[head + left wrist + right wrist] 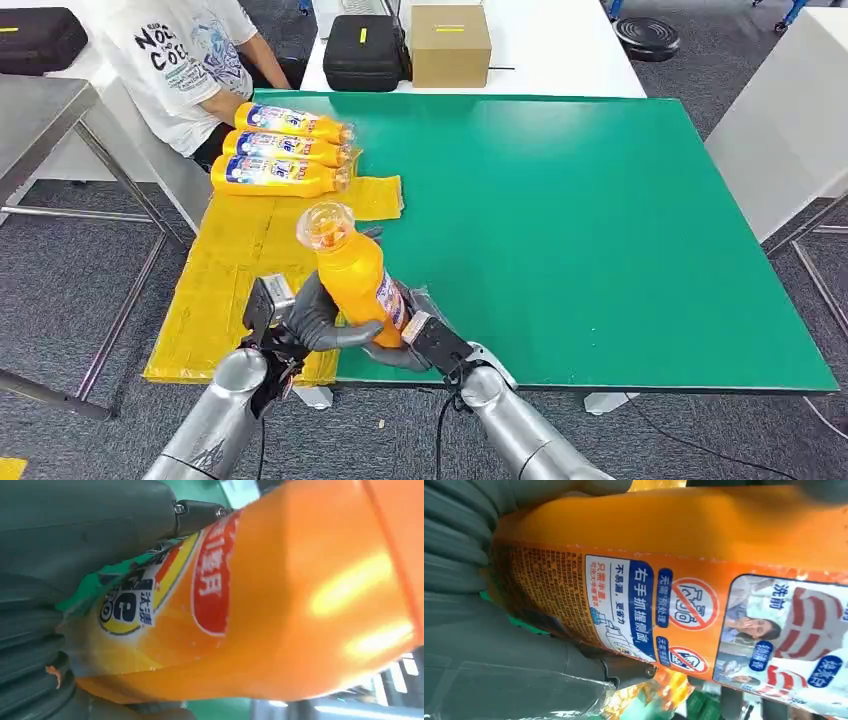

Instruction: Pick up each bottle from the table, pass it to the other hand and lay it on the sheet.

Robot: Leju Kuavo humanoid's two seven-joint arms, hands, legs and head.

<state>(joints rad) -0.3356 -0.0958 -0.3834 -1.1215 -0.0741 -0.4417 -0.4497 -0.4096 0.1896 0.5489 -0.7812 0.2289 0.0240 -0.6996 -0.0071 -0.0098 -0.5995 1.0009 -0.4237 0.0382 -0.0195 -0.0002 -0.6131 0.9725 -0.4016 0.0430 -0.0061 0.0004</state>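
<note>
Green bench (600, 230) filled mid-frame, a yellow sheet (230, 290) at its left carrying three bottles (285, 148). Lower centre, the left robot hand (315, 318) and right robot hand (412, 338) both gripped an upright orange bottle (355, 275).

A cardboard box (451, 45) sits just beside a black case (366, 52) on the white table (560, 50); a person (190, 60) sits nearby.

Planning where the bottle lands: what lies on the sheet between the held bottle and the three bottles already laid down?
In the head view, bare yellow sheet lies between the held bottle and the three laid bottles.
</note>
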